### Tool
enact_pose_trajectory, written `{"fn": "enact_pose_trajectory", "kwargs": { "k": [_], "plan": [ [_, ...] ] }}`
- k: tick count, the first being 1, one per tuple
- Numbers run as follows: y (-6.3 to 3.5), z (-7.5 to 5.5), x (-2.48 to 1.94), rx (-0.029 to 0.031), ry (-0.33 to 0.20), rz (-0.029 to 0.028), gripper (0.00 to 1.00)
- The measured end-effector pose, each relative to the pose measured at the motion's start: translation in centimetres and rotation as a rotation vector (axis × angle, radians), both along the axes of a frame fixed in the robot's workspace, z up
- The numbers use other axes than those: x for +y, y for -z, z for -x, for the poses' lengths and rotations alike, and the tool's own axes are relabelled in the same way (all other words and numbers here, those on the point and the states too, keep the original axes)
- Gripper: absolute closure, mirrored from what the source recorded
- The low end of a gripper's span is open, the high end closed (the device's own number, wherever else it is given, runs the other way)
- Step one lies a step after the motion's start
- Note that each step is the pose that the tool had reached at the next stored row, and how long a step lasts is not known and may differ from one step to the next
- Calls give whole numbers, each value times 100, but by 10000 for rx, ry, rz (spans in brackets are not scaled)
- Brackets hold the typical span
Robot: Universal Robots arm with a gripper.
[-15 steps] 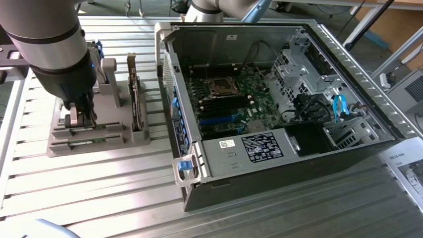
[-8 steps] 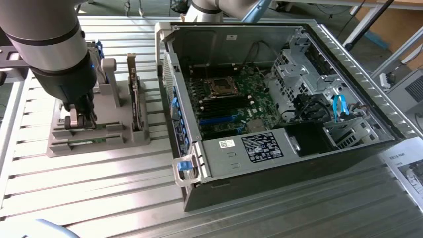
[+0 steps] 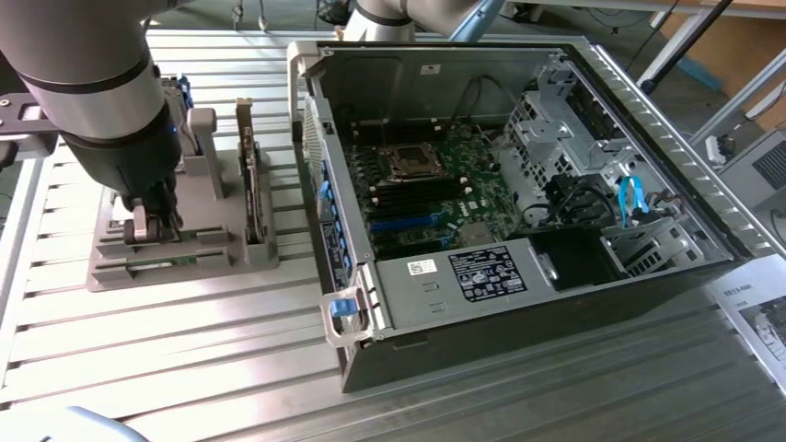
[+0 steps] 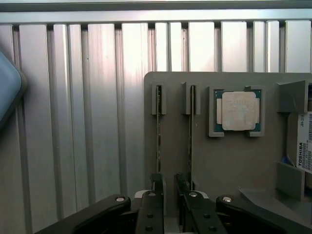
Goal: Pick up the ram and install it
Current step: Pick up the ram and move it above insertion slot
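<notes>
Two ram sticks (image 4: 158, 136) stand on edge in slots of the grey holder (image 4: 219, 161) on the worktop (image 4: 73, 122), likely kept upright so their flat faces can be pinched. The hand (image 4: 168, 187) hangs just over their near ends, fingers slightly apart and empty. Beside the holder, the computer case (image 3: 491, 184) lies open, its board (image 3: 424, 184) facing up for access.

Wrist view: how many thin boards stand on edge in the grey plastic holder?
2. One thin board stands in the slot next to the square silver processor chip; the other stands one slot farther from it.
</notes>
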State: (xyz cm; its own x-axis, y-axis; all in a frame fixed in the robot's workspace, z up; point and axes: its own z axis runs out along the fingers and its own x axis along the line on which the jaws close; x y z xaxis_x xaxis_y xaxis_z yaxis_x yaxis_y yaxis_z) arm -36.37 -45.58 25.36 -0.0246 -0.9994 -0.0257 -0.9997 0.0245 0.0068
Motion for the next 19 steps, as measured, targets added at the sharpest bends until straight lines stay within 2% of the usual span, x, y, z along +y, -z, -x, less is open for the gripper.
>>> {"fn": "enact_pose_trajectory", "kwargs": {
  "k": [19],
  "plan": [
    [232, 0, 0, -116, 0, 0, 76]
  ]
}}
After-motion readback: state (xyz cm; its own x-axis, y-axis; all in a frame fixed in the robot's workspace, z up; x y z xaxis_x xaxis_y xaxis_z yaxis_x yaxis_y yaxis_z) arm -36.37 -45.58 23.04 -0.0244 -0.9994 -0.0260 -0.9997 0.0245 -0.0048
